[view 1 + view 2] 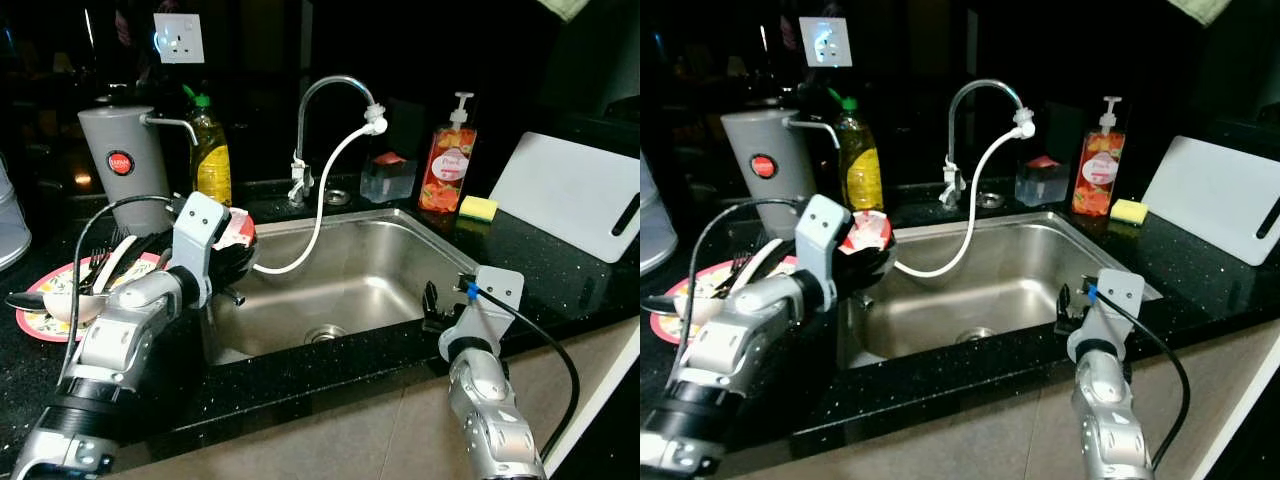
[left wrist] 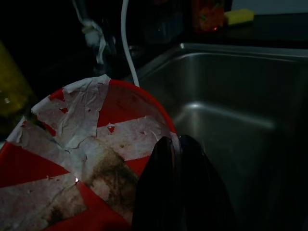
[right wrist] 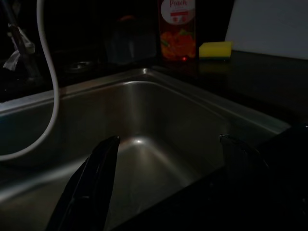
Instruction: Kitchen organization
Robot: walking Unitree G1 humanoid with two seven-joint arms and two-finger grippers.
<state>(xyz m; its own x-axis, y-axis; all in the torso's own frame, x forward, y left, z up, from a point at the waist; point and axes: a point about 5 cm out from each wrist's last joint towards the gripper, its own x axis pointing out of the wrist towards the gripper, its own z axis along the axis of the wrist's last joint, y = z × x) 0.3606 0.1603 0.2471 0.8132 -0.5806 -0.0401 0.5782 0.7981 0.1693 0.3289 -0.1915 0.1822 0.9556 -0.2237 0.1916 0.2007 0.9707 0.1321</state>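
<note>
A red and white dish (image 1: 238, 230) with a peeling, stained surface hangs over the left rim of the steel sink (image 1: 405, 222). My left gripper (image 2: 174, 154) is shut on its edge. The dish (image 2: 82, 139) tilts toward the basin. My right gripper (image 1: 432, 303) rests at the sink's front right edge, open, with nothing between its fingers (image 3: 98, 163), looking into the bare basin. A pink plate (image 1: 35, 322) with spoons and a fork lies on the black counter to the left.
A faucet (image 1: 330, 88) with a white hose (image 1: 324, 195) looping into the sink stands behind. A grey canister (image 1: 125, 160), yellow bottle (image 1: 211, 155), clear tub (image 1: 388, 178), pump soap bottle (image 1: 447, 165), yellow sponge (image 1: 478, 208) and white cutting board (image 1: 565, 195) line the back.
</note>
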